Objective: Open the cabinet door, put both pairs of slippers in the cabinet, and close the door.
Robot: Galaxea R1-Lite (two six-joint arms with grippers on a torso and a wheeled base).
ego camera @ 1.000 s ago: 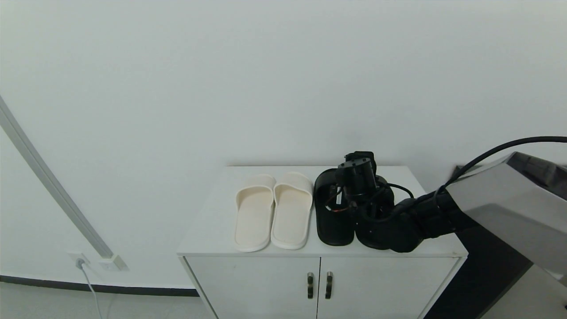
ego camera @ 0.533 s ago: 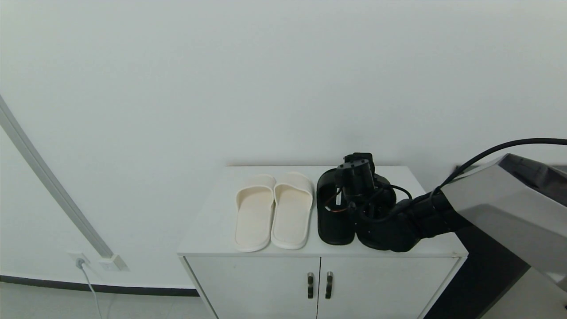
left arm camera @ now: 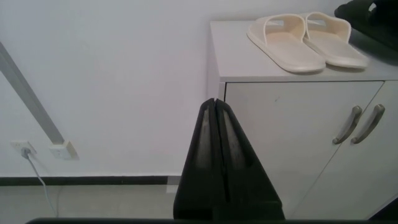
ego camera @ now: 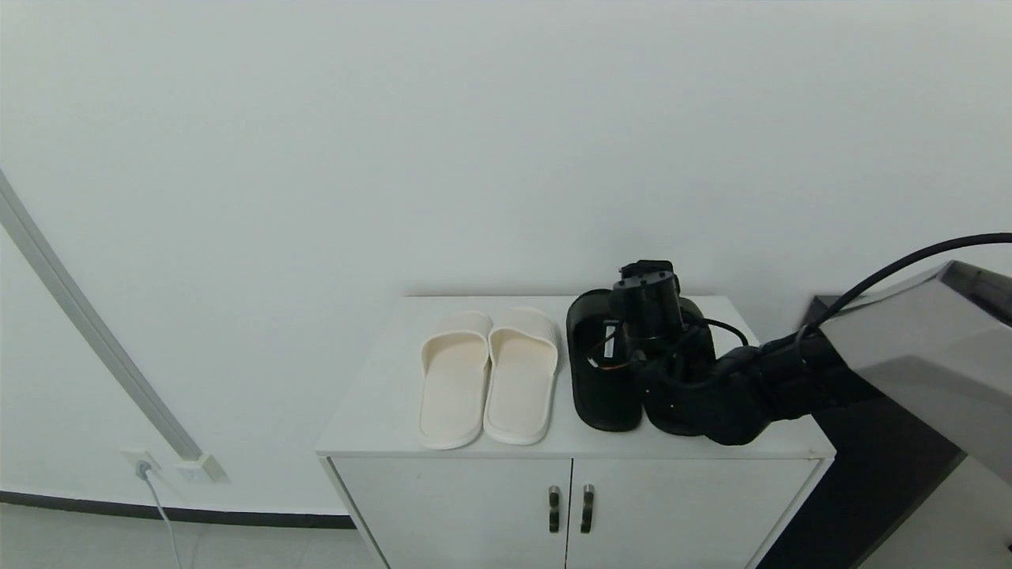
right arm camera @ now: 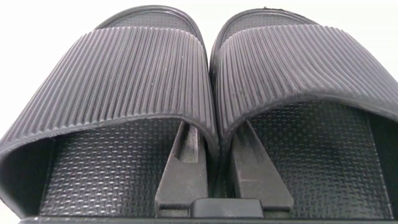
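Two pairs: black slippers (right arm camera: 124, 74) right, cream slippers (ego camera: 486, 375) left, on cabinet (ego camera: 379, 395) top.
Right tool (right arm camera: 214, 162): clamped on the black pair's touching inner walls.
Left tool (left arm camera: 215, 149): together, low, left of cabinet.
Doors (ego camera: 466, 506): shut.
Risk: one slipper may slip from the thin pinch; shut doors block stowing.

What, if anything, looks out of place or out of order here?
Nothing is spilled or damaged. One oddity: the right gripper pinches the black slippers together, one finger inside each, while both cabinet doors are shut. The white slippers lie neatly side by side on the cabinet top.
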